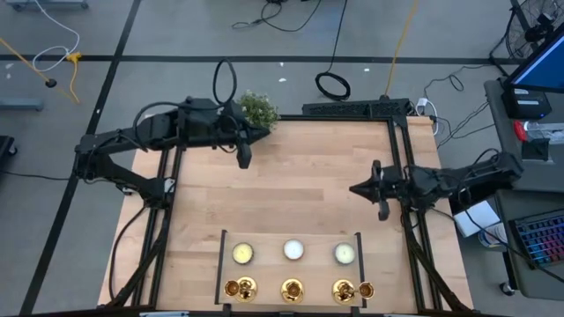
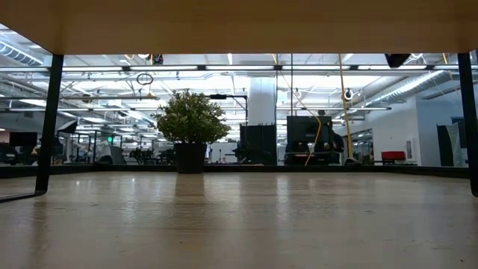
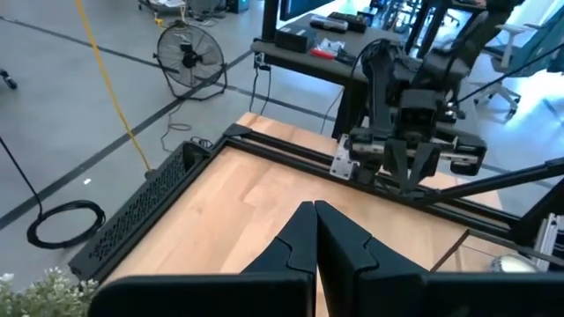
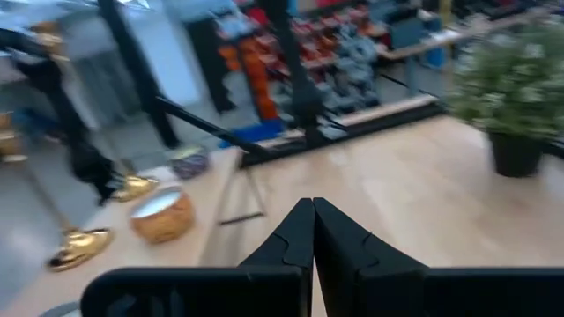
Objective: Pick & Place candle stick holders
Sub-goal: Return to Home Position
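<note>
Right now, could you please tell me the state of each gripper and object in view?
left gripper: shut, empty
right gripper: shut, empty
candle stick holders: set down in a row, seemingly upright, none held
candles: three standing in a row beside the holders
plant: upright in its pot

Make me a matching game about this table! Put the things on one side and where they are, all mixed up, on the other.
Things:
1. potted plant
2. candle stick holders
3. round candles
4. right pincer

Places:
A. shut, over the right side of the table
B. shiny gold row along the table edge opposite the plant
C. at the table's edge, beside the shut left pincer
D. row just inside the gold row, towards the table's middle

Pairs: 1-C, 2-B, 3-D, 4-A
</note>
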### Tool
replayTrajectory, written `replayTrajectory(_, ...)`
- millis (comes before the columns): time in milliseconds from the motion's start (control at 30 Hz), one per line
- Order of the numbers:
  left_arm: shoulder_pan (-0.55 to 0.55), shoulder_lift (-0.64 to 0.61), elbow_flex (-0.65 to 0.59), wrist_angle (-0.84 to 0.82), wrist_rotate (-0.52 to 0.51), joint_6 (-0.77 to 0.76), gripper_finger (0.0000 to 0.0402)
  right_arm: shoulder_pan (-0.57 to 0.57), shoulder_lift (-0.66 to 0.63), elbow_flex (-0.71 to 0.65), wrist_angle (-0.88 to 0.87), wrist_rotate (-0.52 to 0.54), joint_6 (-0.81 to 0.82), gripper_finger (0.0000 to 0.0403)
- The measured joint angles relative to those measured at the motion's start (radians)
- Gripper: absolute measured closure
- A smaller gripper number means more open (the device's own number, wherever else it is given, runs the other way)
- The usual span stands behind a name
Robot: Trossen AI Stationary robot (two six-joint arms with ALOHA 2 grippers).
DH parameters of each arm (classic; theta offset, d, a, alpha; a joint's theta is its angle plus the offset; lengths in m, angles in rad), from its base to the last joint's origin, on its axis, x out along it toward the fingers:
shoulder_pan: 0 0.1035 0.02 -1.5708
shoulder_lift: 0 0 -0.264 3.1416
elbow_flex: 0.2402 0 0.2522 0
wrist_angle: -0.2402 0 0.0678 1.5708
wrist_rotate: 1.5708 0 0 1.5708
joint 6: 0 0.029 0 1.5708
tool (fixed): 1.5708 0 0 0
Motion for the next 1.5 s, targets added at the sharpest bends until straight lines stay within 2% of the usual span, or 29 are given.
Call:
replayTrajectory(133, 0.0, 0.0, 0.0, 0.001, 0.0, -0.023, 0.04, -0.003, -0.056, -0.122, 0.125, -0.08, -0.015, 0.0403)
replayTrajectory(400, 0.0, 0.0, 0.0, 0.0, -0.005, -0.049, 0.04, -0.063, -0.135, -0.265, 0.139, -0.215, 0.086, 0.0403)
replayTrajectory(733, 0.0, 0.0, 0.0, 0.001, -0.005, -0.052, 0.04, -0.127, -0.206, -0.336, 0.094, -0.22, 0.06, 0.0403)
replayTrajectory(933, 0.0, 0.0, 0.0, 0.0, 0.004, -0.046, 0.04, -0.144, -0.212, -0.339, -0.013, -0.218, 0.061, 0.0403)
replayTrajectory(1300, 0.0, 0.0, 0.0, -0.001, 0.014, -0.044, 0.04, -0.167, -0.212, -0.35, -0.039, -0.22, 0.053, 0.0403)
replayTrajectory(1500, 0.0, 0.0, 0.0, -0.006, 0.058, -0.044, 0.04, -0.174, -0.21, -0.368, -0.04, -0.216, 0.071, 0.0403)
